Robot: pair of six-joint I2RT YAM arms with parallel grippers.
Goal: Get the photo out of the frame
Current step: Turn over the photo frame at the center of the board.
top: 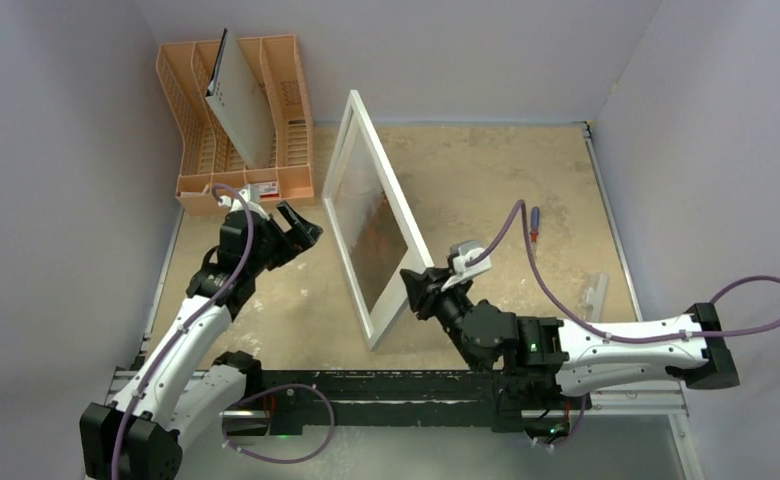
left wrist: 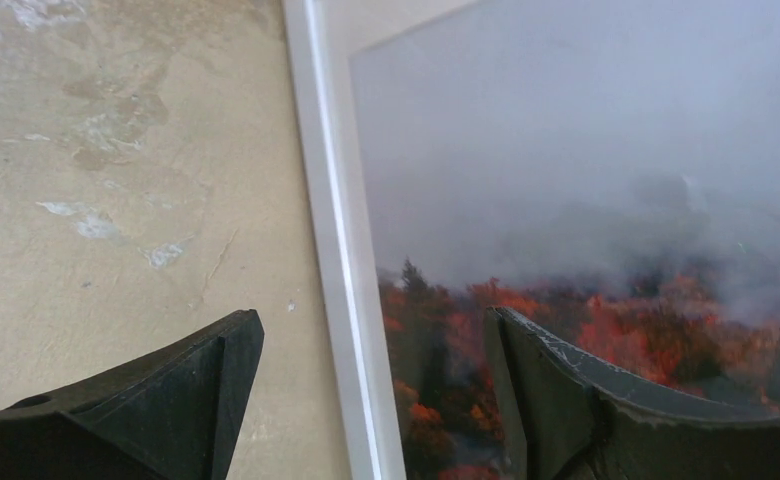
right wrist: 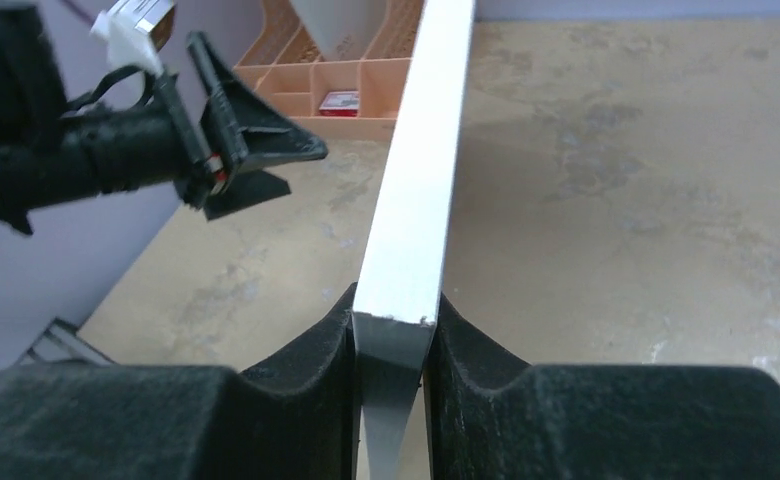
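Your right gripper [right wrist: 394, 322] clamped on the white frame's [top: 352, 268] edge, frame standing on edge, photo [left wrist: 566, 250] inside, your left gripper [top: 294, 228] spread wide, near, not touching.

A tan table [top: 486, 180] with a worn, pale-blotched surface is shown. An orange plastic rack [top: 291, 100] is set at its far left corner. Near the middle, the frame [top: 371, 215] is stood on one long edge, slightly tilted, running from far to near. Towards the right a small tool [top: 534, 222] with a blue and red handle is laid, and a clear plastic piece [top: 594, 292] by the right edge.
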